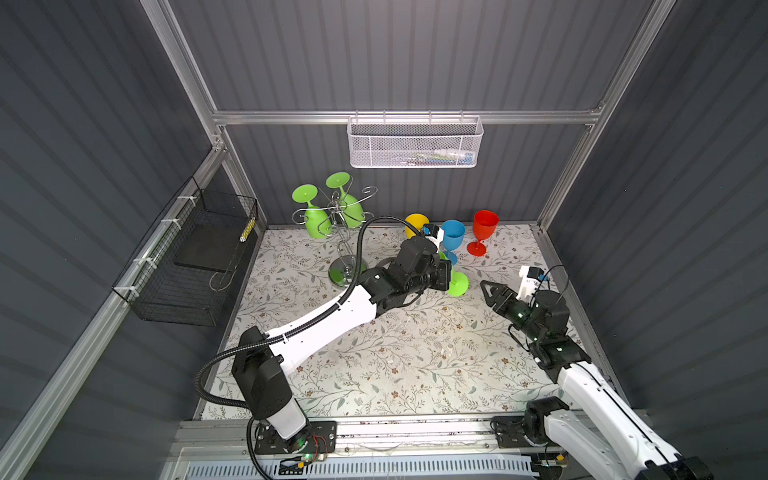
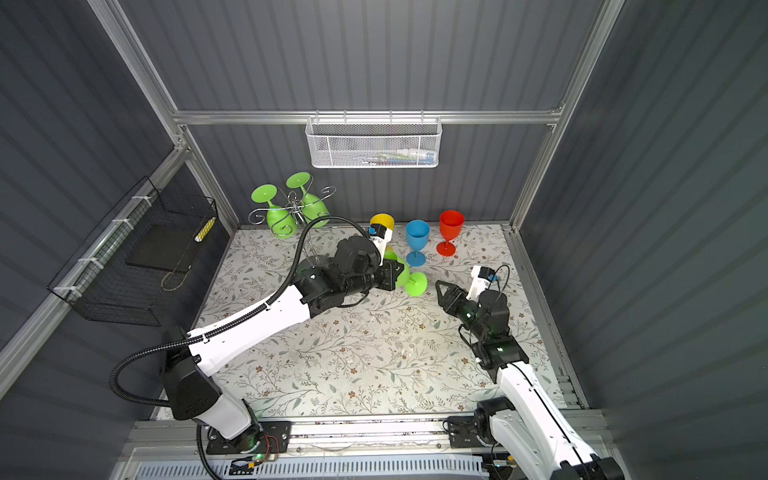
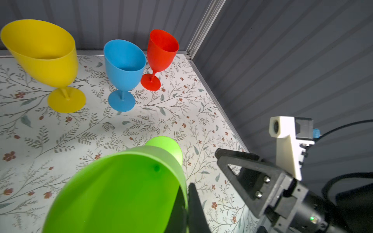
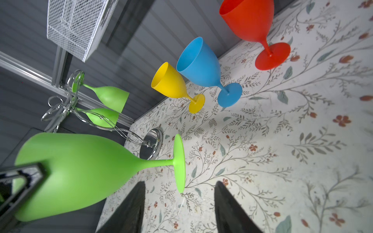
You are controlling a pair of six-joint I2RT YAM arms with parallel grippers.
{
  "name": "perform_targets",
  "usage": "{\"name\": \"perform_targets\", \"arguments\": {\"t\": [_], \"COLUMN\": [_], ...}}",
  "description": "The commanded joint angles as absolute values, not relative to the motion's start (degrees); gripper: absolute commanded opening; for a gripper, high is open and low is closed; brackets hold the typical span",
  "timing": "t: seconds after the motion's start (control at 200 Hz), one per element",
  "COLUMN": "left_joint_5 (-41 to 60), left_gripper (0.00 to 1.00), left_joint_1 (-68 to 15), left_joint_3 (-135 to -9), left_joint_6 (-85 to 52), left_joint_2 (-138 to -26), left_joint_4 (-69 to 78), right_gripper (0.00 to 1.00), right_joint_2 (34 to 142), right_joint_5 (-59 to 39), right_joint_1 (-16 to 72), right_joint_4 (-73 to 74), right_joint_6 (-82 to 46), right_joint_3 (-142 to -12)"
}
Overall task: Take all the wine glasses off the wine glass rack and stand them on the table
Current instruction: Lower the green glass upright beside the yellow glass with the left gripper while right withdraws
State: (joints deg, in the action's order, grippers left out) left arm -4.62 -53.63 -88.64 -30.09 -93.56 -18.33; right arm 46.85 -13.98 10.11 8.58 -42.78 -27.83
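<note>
Black fingers of the right gripper (image 1: 488, 294) stand apart, just short of the round foot of a lime-green plastic wine glass (image 4: 80, 171). The glass is off the rack, tipped nearly sideways over the floral-patterned table (image 1: 374, 365), with its bowl clamped in the left gripper (image 1: 445, 274). Behind stand a yellow plastic goblet (image 3: 46, 54), a blue plastic goblet (image 3: 124, 66) and a red plastic goblet (image 3: 161, 50). Farthest back, the chrome wire wine glass rack (image 4: 151, 147) carries two hanging green glasses (image 1: 318, 222).

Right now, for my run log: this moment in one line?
left tool: shut on green wine glass | right tool: open, empty | wine glass rack: two green glasses hanging
</note>
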Motion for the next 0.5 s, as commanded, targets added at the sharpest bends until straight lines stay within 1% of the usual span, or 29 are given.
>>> {"name": "perform_targets", "arguments": {"t": [0.0, 0.08, 0.295, 0.495], "left_joint_5": [-9.38, -11.64, -17.62, -22.42], "left_gripper": [0.0, 0.0, 0.0, 0.0], "left_joint_1": [-53.44, -53.44, -53.89, -53.86], "left_joint_3": [-93.04, -95.08, -101.89, -108.33], "left_joint_6": [-26.71, -25.62, -21.5, -18.12], "left_joint_2": [-94.72, -96.9, -103.8, -110.55], "left_joint_4": [-23.42, -26.06, -32.66, -37.11], "right_gripper": [0.65, 0.69, 0.78, 0.85], "right_joint_2": [46.1, 46.6, 50.37, 51.02], "right_joint_5": [-11.4, -10.96, -13.94, -14.58], "right_joint_1": [10.02, 10.02, 9.93, 9.93], "right_joint_4": [2.44, -0.55, -4.78, -4.57], "right_joint_6": [-41.24, -40.4, -38.35, -36.49], "right_joint_3": [-31.86, -34.05, -39.03, -38.63]}}
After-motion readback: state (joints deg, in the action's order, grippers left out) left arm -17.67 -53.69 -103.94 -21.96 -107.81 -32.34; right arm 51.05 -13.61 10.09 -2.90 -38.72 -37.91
